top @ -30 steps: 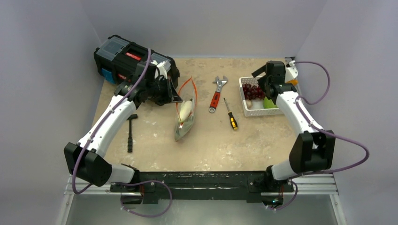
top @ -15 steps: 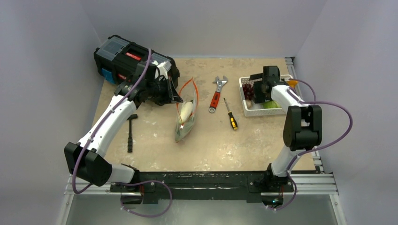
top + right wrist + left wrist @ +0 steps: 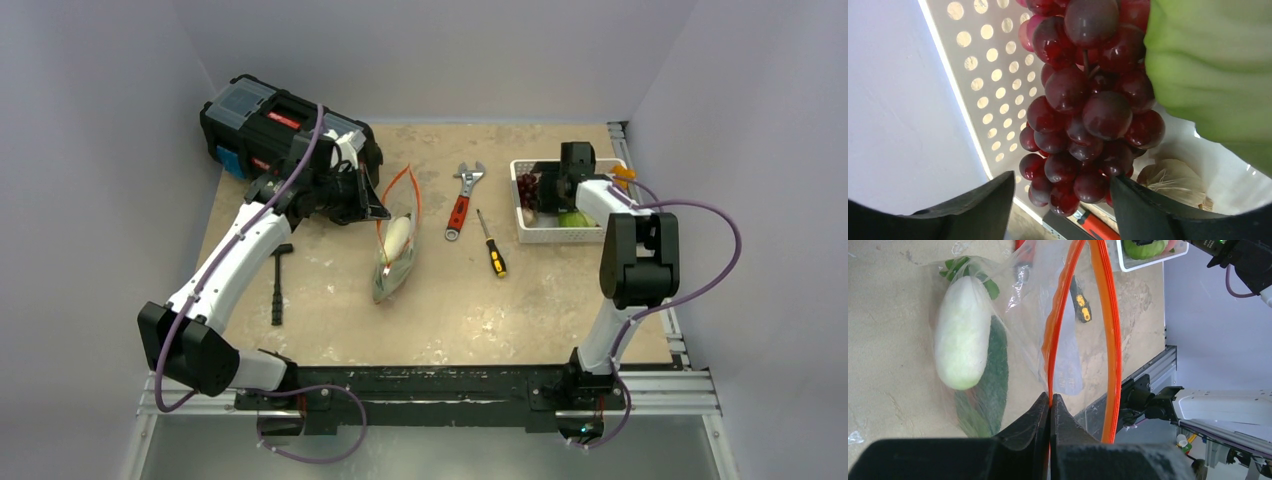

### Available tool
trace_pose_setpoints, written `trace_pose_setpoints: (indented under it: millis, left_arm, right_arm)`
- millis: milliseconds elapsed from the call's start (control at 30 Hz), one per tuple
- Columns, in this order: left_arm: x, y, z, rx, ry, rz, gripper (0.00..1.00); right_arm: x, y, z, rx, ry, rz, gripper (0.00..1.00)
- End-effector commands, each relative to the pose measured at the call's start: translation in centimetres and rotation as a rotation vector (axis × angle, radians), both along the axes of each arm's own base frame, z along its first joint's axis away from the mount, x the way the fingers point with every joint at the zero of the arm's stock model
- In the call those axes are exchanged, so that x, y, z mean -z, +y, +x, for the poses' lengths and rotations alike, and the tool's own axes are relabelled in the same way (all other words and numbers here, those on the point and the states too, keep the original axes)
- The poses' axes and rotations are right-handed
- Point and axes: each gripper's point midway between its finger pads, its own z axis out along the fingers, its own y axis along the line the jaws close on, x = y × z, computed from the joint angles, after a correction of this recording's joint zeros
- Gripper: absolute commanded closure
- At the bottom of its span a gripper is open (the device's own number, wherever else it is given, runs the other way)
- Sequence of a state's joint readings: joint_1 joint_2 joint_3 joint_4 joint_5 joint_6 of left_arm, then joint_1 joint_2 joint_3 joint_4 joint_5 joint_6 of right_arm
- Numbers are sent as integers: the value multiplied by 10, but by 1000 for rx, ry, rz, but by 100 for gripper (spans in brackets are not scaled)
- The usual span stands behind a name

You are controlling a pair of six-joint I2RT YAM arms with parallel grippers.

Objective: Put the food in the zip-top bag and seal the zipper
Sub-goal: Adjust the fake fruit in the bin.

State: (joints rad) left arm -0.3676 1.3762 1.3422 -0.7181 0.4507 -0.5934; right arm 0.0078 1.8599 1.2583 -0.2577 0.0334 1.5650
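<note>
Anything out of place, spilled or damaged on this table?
Nothing spilled or damaged. The misfits: a red-handled adjustable wrench and a yellow-and-black screwdriver lie between the clear plastic zip-top bag and the white slotted basket, a black hammer lies on the left and a black toolbox stands at the back left, tools in a food-packing scene.

The top external camera looks down from high behind the arm bases and takes in the whole table (image 3: 450,320) from far off. The left wrist camera looks out past the left fingers (image 3: 1030,427), close over the zip-top bag (image 3: 1023,305), toward the basket (image 3: 1124,260). The right wrist camera sits inside the basket, looking past the right fingers (image 3: 983,205) at the grape bunch (image 3: 1088,115) from very near. All three views share the basket.
</note>
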Motion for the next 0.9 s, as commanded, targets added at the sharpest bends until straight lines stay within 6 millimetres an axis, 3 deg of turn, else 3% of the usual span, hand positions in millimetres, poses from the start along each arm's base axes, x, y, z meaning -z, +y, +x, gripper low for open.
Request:
trace_pose_setpoints:
  millis: [0, 300, 400, 467, 533, 867]
  left_arm:
    - [-9, -7, 4, 10, -29, -35, 100]
    - [-9, -7, 4, 10, -29, -34, 100]
    - [-8, -6, 5, 8, -30, -30, 100]
    - [-7, -6, 5, 7, -28, -29, 100]
    - [-7, -6, 5, 6, -29, -26, 100]
    - [-8, -5, 5, 6, -31, -27, 100]
  right_arm:
    - [9, 2, 3, 27, 5, 47, 36]
    - [-21, 2, -4, -16, -41, 14, 88]
    - [-32, 3, -9, -28, -61, 11, 98]
    - [-44, 3, -12, -32, -89, 8, 100]
    - [-62, -11, -14, -11, -131, -2, 100]
    - [-140, -20, -29, -118, -311, -130, 100]
